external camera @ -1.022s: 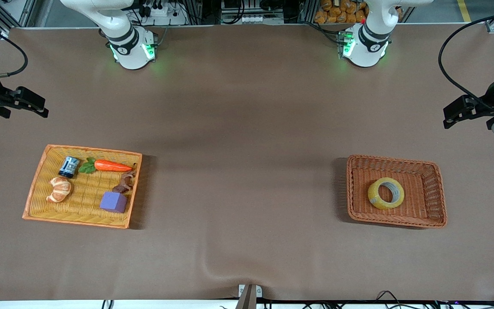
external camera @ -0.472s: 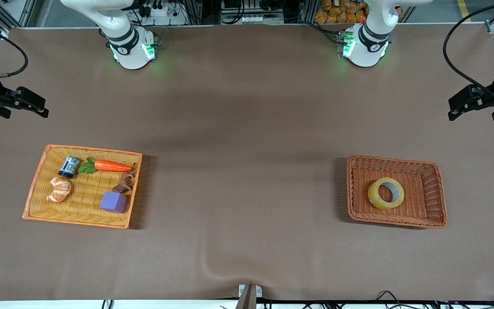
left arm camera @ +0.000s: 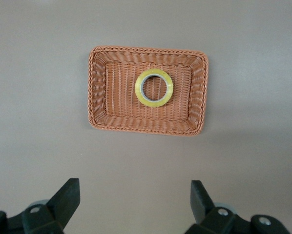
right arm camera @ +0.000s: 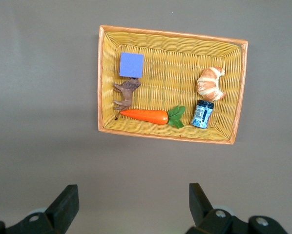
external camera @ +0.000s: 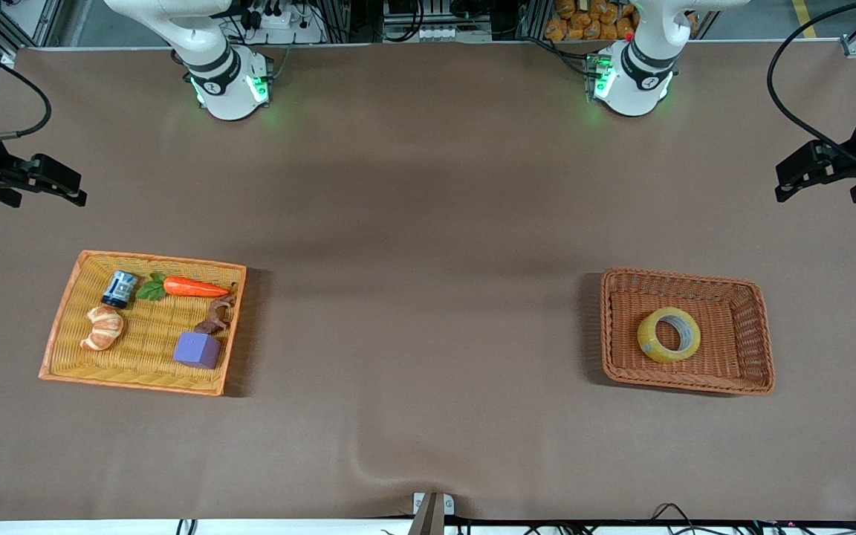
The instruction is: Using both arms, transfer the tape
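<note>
The tape (external camera: 669, 335), a yellowish ring, lies flat in a brown wicker basket (external camera: 681, 277) toward the left arm's end of the table. The left wrist view shows the tape (left arm camera: 154, 88) inside the basket (left arm camera: 98, 87). My left gripper (external camera: 783, 182) is high over bare table at that end, apart from the basket. It is open and empty (left arm camera: 134, 192). My right gripper (external camera: 75, 189) is over bare table at the right arm's end. It is open and empty (right arm camera: 133, 192).
A yellow wicker tray (external camera: 64, 312) toward the right arm's end holds a carrot (external camera: 194, 287), a croissant (external camera: 104, 328), a blue can (external camera: 120, 289), a purple cube (external camera: 197, 349) and a brown animal figure (external camera: 215, 316). The cloth has a wrinkle (external camera: 368, 464) near the front edge.
My left gripper has moved toward the bases' side and a little outward toward the table's end. My right gripper has barely moved. The tape has stayed in the basket.
</note>
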Motion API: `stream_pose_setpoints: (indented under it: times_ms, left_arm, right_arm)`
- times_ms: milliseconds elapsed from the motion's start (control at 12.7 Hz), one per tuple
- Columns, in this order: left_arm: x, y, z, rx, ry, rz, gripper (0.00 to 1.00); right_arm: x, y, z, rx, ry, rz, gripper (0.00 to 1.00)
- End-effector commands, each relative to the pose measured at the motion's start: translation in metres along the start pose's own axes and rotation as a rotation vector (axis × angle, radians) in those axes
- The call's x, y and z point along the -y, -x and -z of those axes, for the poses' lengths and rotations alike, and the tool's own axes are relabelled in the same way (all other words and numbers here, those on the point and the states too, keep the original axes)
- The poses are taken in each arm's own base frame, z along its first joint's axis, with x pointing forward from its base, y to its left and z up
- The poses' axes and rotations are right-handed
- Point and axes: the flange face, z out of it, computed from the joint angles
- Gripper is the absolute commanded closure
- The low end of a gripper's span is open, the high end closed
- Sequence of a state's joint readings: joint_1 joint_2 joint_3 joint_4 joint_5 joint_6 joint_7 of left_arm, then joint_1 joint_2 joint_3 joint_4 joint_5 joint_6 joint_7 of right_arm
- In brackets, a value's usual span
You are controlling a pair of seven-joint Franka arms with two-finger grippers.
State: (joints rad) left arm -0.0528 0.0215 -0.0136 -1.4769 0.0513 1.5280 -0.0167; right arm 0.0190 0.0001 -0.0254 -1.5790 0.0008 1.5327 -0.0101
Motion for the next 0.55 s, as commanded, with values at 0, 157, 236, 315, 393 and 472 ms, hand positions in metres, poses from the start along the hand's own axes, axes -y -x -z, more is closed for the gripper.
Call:
stream_pose_setpoints:
  times_ms: [0,157,236,315,393,472]
  left_arm:
    - [0.0004,0.0090,0.0036,0.001,0.000,-0.004,0.00]
    - [-0.0012,0.0080,0.0041,-0.001,0.008,-0.001,0.00]
    - [-0.0015,0.0085,0.0049,-0.002,0.011,0.000,0.00]
    - [-0.0008,0.0096,0.0057,-0.002,0.013,0.000,0.00]
    - [-0.0011,0.0098,0.0056,-0.001,0.016,0.000,0.00]
    - [-0.0020,0.0098,0.0057,-0.001,0.016,-0.001,0.00]
  right_arm:
    - [-0.0007,-0.0013,0.0022,-0.001,-0.015,-0.009,0.00]
    - [0.0001,-0.0010,0.0019,0.003,-0.015,-0.008,0.00]
    - [0.0001,-0.0011,0.0021,0.001,-0.015,-0.008,0.00]
    - [-0.0001,-0.0011,0.0021,0.001,-0.013,-0.008,0.00]
    - [-0.0009,-0.0011,0.0021,0.001,-0.013,-0.009,0.00]
    - [-0.0009,-0.0013,0.0022,0.000,-0.013,-0.009,0.00]
